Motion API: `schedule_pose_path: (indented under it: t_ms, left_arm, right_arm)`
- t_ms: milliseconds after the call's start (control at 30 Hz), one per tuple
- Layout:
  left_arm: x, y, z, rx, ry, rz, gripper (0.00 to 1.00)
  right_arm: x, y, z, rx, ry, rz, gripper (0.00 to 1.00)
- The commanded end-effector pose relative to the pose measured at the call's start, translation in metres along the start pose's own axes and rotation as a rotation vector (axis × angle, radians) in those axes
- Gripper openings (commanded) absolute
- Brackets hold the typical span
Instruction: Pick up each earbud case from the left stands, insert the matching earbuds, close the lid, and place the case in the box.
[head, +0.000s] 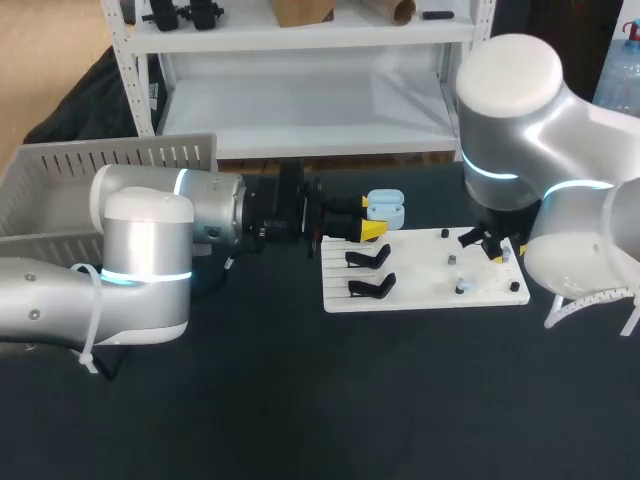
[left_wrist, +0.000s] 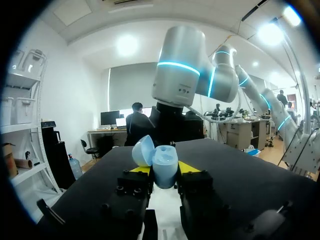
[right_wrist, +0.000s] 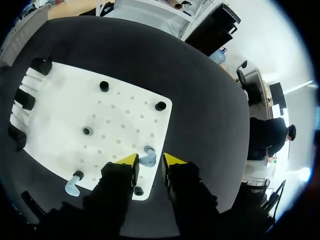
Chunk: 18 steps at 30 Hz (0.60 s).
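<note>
Here, earbud case (head: 385, 208): light blue, its lid (left_wrist: 143, 150) swung open. It is held off the surface above the far left corner of the white board (head: 420, 298).
Left gripper (left_wrist: 164, 174): jaws closed on the case body from both sides, yellow tips against its lower half, with the open top pointing away from the wrist.
Left arm (head: 150, 235): comes in from the table's left edge and lies level, reaching toward the middle.
Earbuds: one pale blue earbud (right_wrist: 148, 159) sits near the board's right edge, between the right gripper's fingers. A second earbud (right_wrist: 71, 187) sits by the board's edge, beside that gripper.
Right gripper (right_wrist: 149, 161): points down over the board's right side. Its jaws stand at a narrow gap with the earbud in it, and a grip from both sides does not show.
Stands (right_wrist: 24, 99): black, in a row along the board's left edge.
Pegs (right_wrist: 160, 106): small and black, scattered over the board's right half.
Box (head: 120, 155): grey with slatted walls, at the table's far left corner.
Table (head: 300, 400): dark top, with the board lying right of its middle.
</note>
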<state>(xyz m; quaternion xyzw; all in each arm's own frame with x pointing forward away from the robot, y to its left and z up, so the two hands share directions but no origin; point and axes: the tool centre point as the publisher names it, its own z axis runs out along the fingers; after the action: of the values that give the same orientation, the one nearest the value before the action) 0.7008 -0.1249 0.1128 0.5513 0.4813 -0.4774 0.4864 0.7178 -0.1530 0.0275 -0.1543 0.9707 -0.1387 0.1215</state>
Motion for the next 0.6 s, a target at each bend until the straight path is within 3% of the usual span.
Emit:
schedule_pose_path:
  t_ms: [33, 300, 567, 600]
  left_arm:
    - [0.0002, -0.0009, -0.0002, -0.003, -0.001, 0.001, 0.0]
    - [0.0002, -0.0009, -0.0002, -0.003, -0.001, 0.001, 0.0]
    - [0.0002, -0.0009, -0.0002, -0.003, -0.001, 0.001, 0.0]
    - [0.0002, -0.0009, -0.0002, -0.003, -0.001, 0.001, 0.0]
  right_arm:
    - [-0.0011, 0.002, 0.0013, 0.006, 0.0, 0.003, 0.3]
    - [-0.0016, 0.0023, 0.0032, 0.008, 0.005, 0.005, 0.28]
    - [-0.0003, 0.0032, 0.0035, 0.01, 0.014, 0.011, 0.0]
    - [-0.0002, 0.0032, 0.0035, 0.011, 0.015, 0.012, 0.0]
